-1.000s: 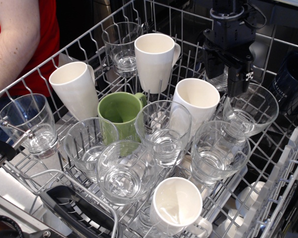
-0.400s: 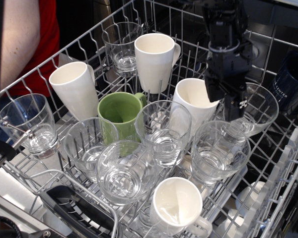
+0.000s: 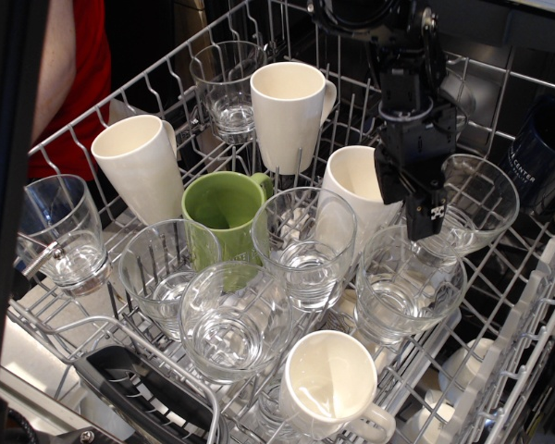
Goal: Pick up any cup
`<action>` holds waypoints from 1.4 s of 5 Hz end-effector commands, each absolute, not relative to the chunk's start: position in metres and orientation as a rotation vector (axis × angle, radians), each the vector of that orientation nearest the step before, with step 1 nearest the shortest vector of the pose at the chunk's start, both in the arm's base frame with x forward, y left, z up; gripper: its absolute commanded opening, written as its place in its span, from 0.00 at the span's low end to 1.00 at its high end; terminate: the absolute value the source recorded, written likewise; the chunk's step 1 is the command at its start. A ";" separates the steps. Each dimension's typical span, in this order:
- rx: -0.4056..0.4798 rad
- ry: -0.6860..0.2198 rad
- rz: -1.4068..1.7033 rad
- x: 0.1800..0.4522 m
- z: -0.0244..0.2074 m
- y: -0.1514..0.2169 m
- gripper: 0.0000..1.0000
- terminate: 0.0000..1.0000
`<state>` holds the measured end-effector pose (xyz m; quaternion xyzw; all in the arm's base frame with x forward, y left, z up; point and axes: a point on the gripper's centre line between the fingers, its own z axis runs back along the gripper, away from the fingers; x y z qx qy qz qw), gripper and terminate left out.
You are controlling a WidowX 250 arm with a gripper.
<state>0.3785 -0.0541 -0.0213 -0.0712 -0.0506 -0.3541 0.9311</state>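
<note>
A wire dishwasher rack (image 3: 527, 324) holds the cup (image 3: 467, 205); fingers (image 3: 425, 208) spread above it.

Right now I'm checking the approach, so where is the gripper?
The gripper hangs over the right side of the dish rack, between the white mug and the wide glass tumbler, just above another clear glass.

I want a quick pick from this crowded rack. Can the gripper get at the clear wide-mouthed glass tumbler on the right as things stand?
Probably yes. The gripper hangs over the left rim of the clear glass tumbler, whose mouth is uncovered. The white ceramic mug stands close on the left and may crowd one finger.
</note>
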 end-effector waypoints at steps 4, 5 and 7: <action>-0.067 -0.168 -0.786 0.402 -0.037 -0.059 1.00 0.00; -0.055 -0.175 -0.779 0.404 -0.046 -0.058 1.00 0.00; -0.026 -0.178 -0.775 0.400 -0.061 -0.057 0.00 0.00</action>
